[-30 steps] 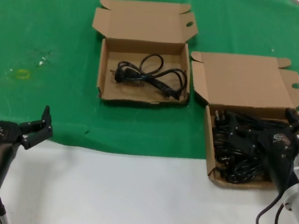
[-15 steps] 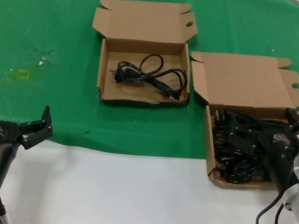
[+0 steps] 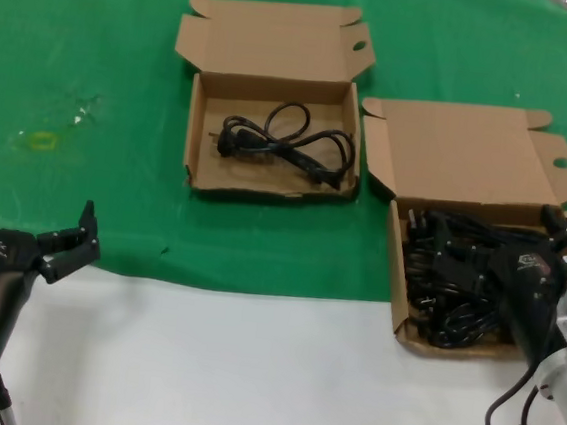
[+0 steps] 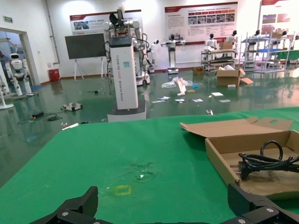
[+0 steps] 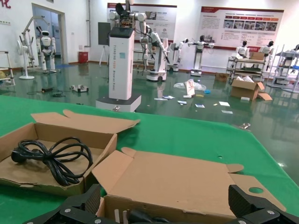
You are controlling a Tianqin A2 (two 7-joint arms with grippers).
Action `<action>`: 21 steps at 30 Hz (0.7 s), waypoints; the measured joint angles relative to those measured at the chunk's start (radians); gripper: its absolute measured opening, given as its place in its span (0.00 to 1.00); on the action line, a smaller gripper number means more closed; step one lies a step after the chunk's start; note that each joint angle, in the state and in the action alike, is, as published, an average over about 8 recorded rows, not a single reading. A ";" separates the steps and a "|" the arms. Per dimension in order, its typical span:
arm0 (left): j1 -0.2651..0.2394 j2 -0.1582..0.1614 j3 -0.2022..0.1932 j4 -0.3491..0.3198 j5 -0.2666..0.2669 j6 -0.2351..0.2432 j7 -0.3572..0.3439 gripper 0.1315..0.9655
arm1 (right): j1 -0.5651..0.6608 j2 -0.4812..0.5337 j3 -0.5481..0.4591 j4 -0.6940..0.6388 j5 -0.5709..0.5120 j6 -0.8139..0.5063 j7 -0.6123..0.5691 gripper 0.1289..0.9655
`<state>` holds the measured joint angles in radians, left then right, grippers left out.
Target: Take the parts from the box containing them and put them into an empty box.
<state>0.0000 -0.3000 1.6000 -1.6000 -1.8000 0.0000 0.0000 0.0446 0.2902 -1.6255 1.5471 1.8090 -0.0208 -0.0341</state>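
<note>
The box containing the parts lies at the front right with its lid folded back. A tangle of several black cords fills it. My right gripper hangs open low over that pile, holding nothing; in the right wrist view the right gripper spans the lid, with a plug just below. The second box stands farther back at centre and holds one looped cord. My left gripper waits open at the front left.
Green cloth covers the far table and white surface the near part. A yellow mark sits on the cloth at the left. In the left wrist view the left gripper faces bare green cloth, with the second box and its cord off to the right.
</note>
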 joint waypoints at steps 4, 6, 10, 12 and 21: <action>0.000 0.000 0.000 0.000 0.000 0.000 0.000 1.00 | 0.000 0.000 0.000 0.000 0.000 0.000 0.000 1.00; 0.000 0.000 0.000 0.000 0.000 0.000 0.000 1.00 | 0.000 0.000 0.000 0.000 0.000 0.000 0.000 1.00; 0.000 0.000 0.000 0.000 0.000 0.000 0.000 1.00 | 0.000 0.000 0.000 0.000 0.000 0.000 0.000 1.00; 0.000 0.000 0.000 0.000 0.000 0.000 0.000 1.00 | 0.000 0.000 0.000 0.000 0.000 0.000 0.000 1.00; 0.000 0.000 0.000 0.000 0.000 0.000 0.000 1.00 | 0.000 0.000 0.000 0.000 0.000 0.000 0.000 1.00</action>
<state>0.0000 -0.3000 1.6000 -1.6000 -1.8000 0.0000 0.0000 0.0446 0.2902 -1.6255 1.5471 1.8090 -0.0208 -0.0341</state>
